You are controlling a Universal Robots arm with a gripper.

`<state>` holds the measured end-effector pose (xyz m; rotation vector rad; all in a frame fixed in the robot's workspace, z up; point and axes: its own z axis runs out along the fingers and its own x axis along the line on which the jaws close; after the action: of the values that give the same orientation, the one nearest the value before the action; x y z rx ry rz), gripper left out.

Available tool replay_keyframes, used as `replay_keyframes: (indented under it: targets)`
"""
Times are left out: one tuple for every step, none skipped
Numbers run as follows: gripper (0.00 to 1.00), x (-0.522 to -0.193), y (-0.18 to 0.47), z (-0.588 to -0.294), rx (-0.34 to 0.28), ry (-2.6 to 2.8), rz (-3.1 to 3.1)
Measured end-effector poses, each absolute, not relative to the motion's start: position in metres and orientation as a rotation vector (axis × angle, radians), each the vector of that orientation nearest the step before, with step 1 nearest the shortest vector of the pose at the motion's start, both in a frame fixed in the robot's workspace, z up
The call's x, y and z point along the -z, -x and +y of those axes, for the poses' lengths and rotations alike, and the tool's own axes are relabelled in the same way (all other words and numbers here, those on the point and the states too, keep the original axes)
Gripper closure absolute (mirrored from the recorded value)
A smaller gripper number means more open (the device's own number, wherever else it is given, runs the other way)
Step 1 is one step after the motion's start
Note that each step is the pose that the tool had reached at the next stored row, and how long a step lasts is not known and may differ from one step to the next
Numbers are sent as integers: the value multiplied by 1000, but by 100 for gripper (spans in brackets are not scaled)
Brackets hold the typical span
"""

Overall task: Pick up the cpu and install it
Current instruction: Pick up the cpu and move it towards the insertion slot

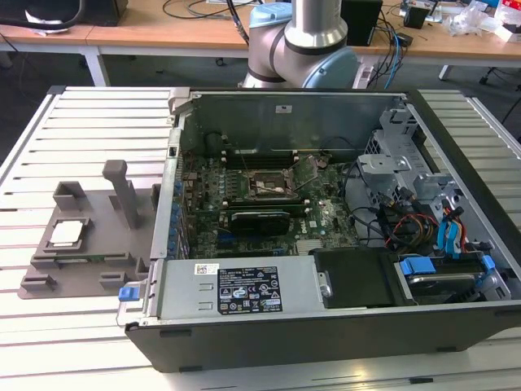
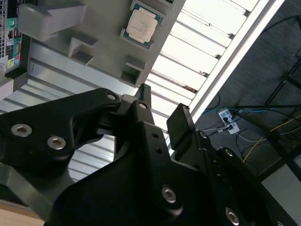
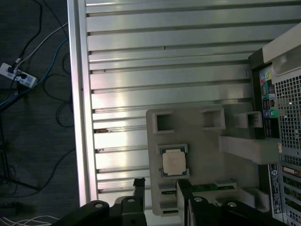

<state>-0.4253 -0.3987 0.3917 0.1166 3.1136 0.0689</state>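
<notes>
The cpu (image 1: 67, 232) is a small silvery square chip lying flat in a recess of the gray plastic tray (image 1: 81, 262), on the slatted table at the exterior view's left of the open computer case. Both wrist views look down on it from well above: the cpu (image 3: 173, 161) (image 2: 142, 26) sits in the tray (image 3: 188, 125) (image 2: 94, 33). My gripper (image 3: 160, 184) (image 2: 161, 101) hangs high over the tray's edge, open, with nothing between its black fingers (image 3: 138, 183). The motherboard socket (image 1: 269, 186) lies uncovered inside the case.
The open computer case (image 1: 326, 244) fills the table's middle and right, with drive cages and cables (image 1: 415, 220) on its right side. The arm's base (image 1: 305, 41) stands behind the case. A tall post (image 1: 122, 191) rises from the tray. Floor cables (image 3: 19, 75) lie beyond the table edge.
</notes>
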Motion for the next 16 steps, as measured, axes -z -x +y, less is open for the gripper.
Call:
replay_keyframes:
  targets:
    - [58,-392,425,-399,-69,-117,3114]
    - [46,-392,425,-399,-69,-117,3114]
    - [34,-392,426,-399,-69,-117,3114]
    - [28,-392,426,-399,-69,-117,3114]
    - [28,-392,426,-399,-69,-117,3114]
    - [28,-392,426,-399,-65,-116,3114]
    - [28,-392,425,-399,-50,-112,3114]
    - [28,-391,425,-399,-34,-104,3114]
    - [28,-391,425,-399,-34,-104,3114]
    - [28,-391,425,-399,-34,-104,3114]
    - [28,-391,425,-399,-34,-104,3114]
    - [28,-391,425,-399,-34,-104,3114]
    - [36,-391,425,-399,-34,-104,3114]
    - [43,-391,425,-399,-34,-103,3114]
    - [43,-391,425,-399,-34,-103,3115]
    - [43,-391,425,-399,-34,-103,3114]
